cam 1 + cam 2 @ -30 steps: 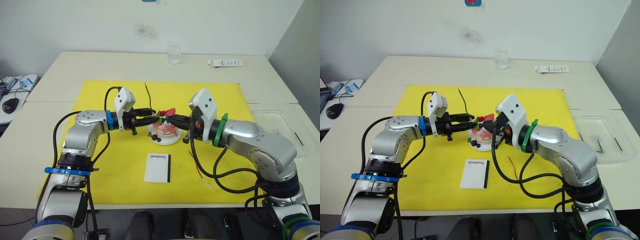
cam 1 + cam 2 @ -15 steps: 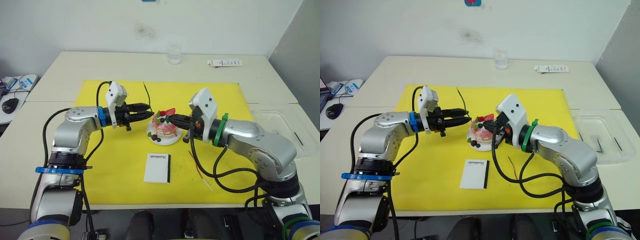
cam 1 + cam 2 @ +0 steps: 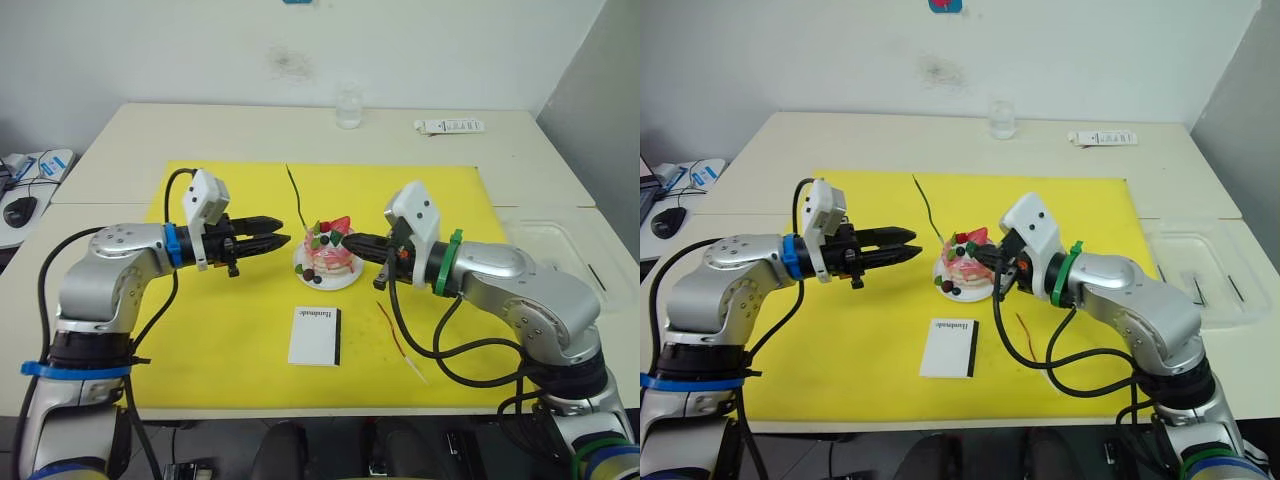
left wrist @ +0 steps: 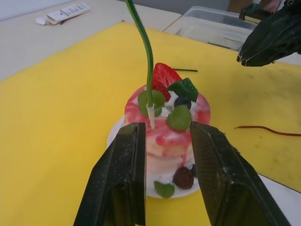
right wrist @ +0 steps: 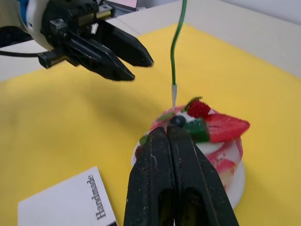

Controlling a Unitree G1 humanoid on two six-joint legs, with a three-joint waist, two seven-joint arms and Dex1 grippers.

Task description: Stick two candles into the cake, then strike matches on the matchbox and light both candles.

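A yellow mat [image 3: 230, 330] covers the pale desk [image 3: 150, 130] against a white wall. The cake [image 3: 329, 256] sits mid-mat, green candle [image 3: 294, 190] upright in it. Left claw [image 3: 278, 241] open, empty; right claw [image 3: 352, 240] closed, empty.

Cream table [image 3: 150, 135], yellow mat [image 3: 230, 330] across it, glass [image 3: 347, 108], clear tray [image 3: 560, 250], white tube [image 3: 450, 126]

the pink-and-white cake [image 3: 329, 259] sits on a small white plate [image 3: 322, 280] mid-mat, strawberry slice on top. the green candle [image 4: 142, 44] stands upright in it, pale end down. the red candle [image 3: 392, 330] lies flat on the mat beside the white matchbox [image 3: 315, 336], apart from it.
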